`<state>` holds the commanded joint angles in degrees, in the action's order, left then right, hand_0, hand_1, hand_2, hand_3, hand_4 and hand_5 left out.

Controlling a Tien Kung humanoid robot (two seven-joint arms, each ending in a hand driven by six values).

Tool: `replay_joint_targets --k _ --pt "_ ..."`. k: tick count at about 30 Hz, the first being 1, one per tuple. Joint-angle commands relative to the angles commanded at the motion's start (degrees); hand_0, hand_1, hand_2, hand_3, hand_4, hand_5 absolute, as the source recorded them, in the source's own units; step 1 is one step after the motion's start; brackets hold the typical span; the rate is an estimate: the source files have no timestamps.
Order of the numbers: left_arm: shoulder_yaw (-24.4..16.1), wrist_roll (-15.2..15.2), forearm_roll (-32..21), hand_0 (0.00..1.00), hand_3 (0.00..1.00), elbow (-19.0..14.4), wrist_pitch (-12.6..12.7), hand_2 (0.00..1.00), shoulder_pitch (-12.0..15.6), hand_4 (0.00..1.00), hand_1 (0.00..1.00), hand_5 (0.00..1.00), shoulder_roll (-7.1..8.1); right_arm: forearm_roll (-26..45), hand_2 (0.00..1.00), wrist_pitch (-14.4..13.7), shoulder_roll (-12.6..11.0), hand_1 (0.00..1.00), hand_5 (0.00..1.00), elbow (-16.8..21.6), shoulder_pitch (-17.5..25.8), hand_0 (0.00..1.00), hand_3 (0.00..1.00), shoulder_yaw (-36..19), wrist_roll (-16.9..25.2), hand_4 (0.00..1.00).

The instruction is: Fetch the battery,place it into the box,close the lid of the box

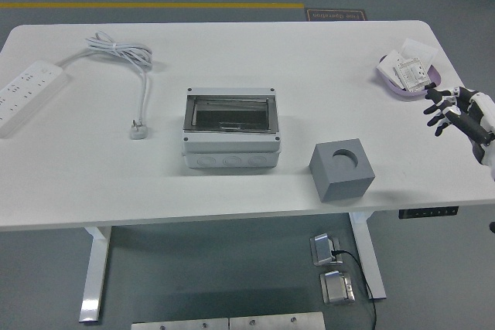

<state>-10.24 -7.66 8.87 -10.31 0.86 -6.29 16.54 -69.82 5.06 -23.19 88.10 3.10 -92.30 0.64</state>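
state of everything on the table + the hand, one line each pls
box: upright mid-table, clear lid down, closed.
grey block: upright right of the box, round hole in its top empty.
purple tray: far right, holding white packets.
power strip: far left, flat, nothing plugged in.
cable: loose, plug lying unplugged on the table.
right hand: at the right edge, fingers spread, holding nothing.
left hand: not in view.

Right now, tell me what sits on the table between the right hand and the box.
In the head view, only the grey block with a round hole lies between the right hand and the box; the rest is bare white table.
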Motion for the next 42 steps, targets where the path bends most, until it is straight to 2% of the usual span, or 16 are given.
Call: replay_joint_targets --k 1,2,5,9,13,14,19,20,25,26,31,32,37,38,42 --pt "0.3 0.1 -0.3 0.625 0.609 0.0 0.0 0.61 0.0 0.637 0.677 0.144 -0.02 -1.1 0.399 -0.2 0.1 0.318 0.596 0.2 -0.1 0.251 0.456 0.2 -0.4 0.833" --pt "0.5 0.1 -0.5 0.625 0.609 0.0 0.0 0.609 0.0 0.637 0.677 0.145 -0.04 -2.2 0.433 -0.4 0.2 0.358 0.612 0.4 -0.2 0.309 0.478 0.4 -0.8 0.84" --pt "0.5 0.1 -0.5 0.625 0.609 0.0 0.0 0.609 0.0 0.637 0.677 0.145 -0.12 -6.1 0.433 -2.1 0.6 0.358 0.612 -0.1 -0.6 0.309 0.478 1.7 -0.2 0.84" --pt "-0.4 -0.2 0.5 0.624 0.609 0.0 0.0 0.609 0.2 0.637 0.677 0.145 -0.16 -5.3 0.463 -6.2 1.6 0.378 0.6 -2.4 -1.9 0.341 0.503 4.5 4.5 0.838" --pt "-0.8 -0.2 0.9 0.624 0.609 0.0 0.0 0.609 0.3 0.637 0.677 0.145 -0.19 -0.3 0.463 -11.9 4.3 0.378 0.6 -6.0 -4.9 0.341 0.503 8.6 11.8 0.838" --pt "-0.6 -0.2 0.8 0.625 0.609 0.0 0.0 0.609 0.3 0.638 0.677 0.146 -0.19 0.8 0.688 -13.1 4.9 0.645 0.614 -6.7 -5.5 0.649 0.646 9.4 13.5 0.829" --pt "0.7 0.1 -0.4 0.625 0.609 0.0 0.0 0.609 0.1 0.638 0.677 0.146 -0.25 7.0 0.688 -18.4 7.4 0.645 0.614 -9.8 -7.9 0.649 0.646 13.2 22.1 0.829" --pt "0.8 0.2 -0.5 0.625 0.61 0.0 0.0 0.609 0.1 0.638 0.677 0.147 -0.25 8.0 0.755 -18.7 7.6 0.716 0.594 -10.0 -7.9 0.735 0.751 13.8 23.4 0.828" --pt "0.0 -0.1 0.2 0.625 0.61 0.0 0.0 0.609 0.4 0.638 0.677 0.147 -0.15 11.0 0.755 -18.1 7.4 0.716 0.594 -10.2 -7.5 0.735 0.751 15.6 28.9 0.828" --pt "-0.1 -0.1 0.3 0.625 0.609 0.0 0.0 0.609 0.5 0.639 0.677 0.148 -0.1 11.2 0.744 -17.9 7.2 0.695 0.544 -10.1 -7.3 0.711 0.797 15.9 29.5 0.846" --pt "-1.3 -0.4 1.3 0.625 0.609 0.0 0.0 0.609 0.6 0.639 0.677 0.148 0.07 11.3 0.744 -17.2 6.7 0.695 0.544 -9.9 -6.9 0.711 0.797 16.8 29.8 0.846" --pt "-1.3 -0.3 1.3 0.625 0.61 0.0 0.0 0.609 0.6 0.638 0.677 0.149 0.07 11.2 0.687 -17.1 6.7 0.652 0.408 -10.0 -6.9 0.645 0.793 16.8 29.6 0.85" --pt "-1.3 -0.3 1.2 0.625 0.61 0.0 0.0 0.609 0.6 0.638 0.677 0.149 0.04 10.5 0.687 -16.6 7.1 0.652 0.408 -10.2 -7.0 0.645 0.793 16.9 28.8 0.85" --pt "-1.4 -0.3 1.2 0.625 0.609 0.0 0.0 0.609 0.6 0.637 0.677 0.15 0.04 10.4 0.575 -16.5 7.1 0.56 0.306 -10.2 -7.0 0.539 0.734 16.9 28.7 0.662" --pt "-1.9 -0.4 1.7 0.625 0.609 0.0 0.0 0.609 0.8 0.637 0.677 0.15 0.1 10.0 0.575 -16.4 6.7 0.56 0.306 -10.1 -6.8 0.539 0.734 16.7 28.4 0.662"
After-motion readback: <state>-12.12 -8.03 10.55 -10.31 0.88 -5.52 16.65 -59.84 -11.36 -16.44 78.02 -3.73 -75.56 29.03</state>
